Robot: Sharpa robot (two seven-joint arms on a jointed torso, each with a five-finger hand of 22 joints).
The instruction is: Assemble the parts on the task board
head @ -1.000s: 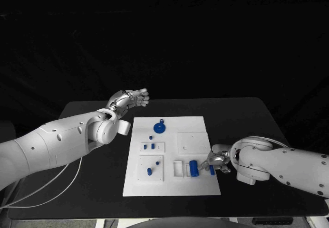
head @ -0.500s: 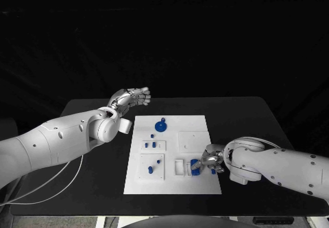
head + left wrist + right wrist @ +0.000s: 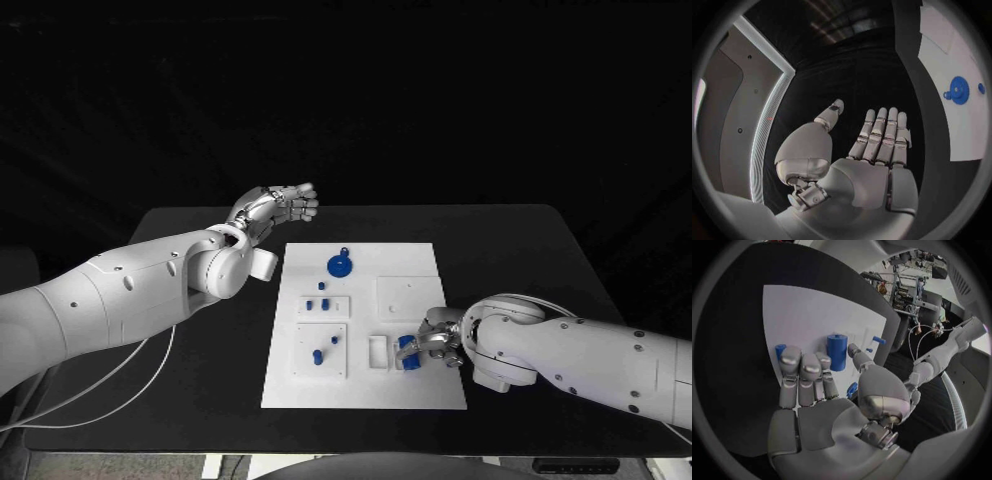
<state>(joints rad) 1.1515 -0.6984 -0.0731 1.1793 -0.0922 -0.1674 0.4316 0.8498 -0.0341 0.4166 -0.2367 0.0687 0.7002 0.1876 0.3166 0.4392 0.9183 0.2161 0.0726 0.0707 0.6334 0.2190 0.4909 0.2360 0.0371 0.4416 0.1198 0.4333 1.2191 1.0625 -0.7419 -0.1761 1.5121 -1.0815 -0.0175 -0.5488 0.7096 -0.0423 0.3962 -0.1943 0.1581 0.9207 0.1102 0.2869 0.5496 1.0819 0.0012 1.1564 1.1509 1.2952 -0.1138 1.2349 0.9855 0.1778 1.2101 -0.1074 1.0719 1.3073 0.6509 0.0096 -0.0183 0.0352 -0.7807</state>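
The flat white rectangular task board (image 3: 364, 325) lies in the middle of the black table (image 3: 534, 260), and the right hand (image 3: 437, 343) hovers low over its near right corner, where a short, stubby blue cylinder part (image 3: 837, 352) stands upright just beside a white slot. In the right wrist view that hand's fingers (image 3: 803, 371) are stretched out side by side with the thumb apart, and the cylinder sits between the thumb tip and the fingertips, with a smaller blue peg (image 3: 780, 349) near it at the board's edge. The cylinder looks like rigid moulded plastic, probably light and smooth, so it may tip or skid if nudged from one side; a pinch across its round flank, thumb against fingers, seems the safest hold. The left hand (image 3: 277, 208) hangs above the table's far left corner, well apart from the board, fingers straight and together, holding nothing. A blue toothed gear part (image 3: 339, 265) lies near the board's far edge, and small blue pegs (image 3: 326, 303) stand in white blocks along its left side.
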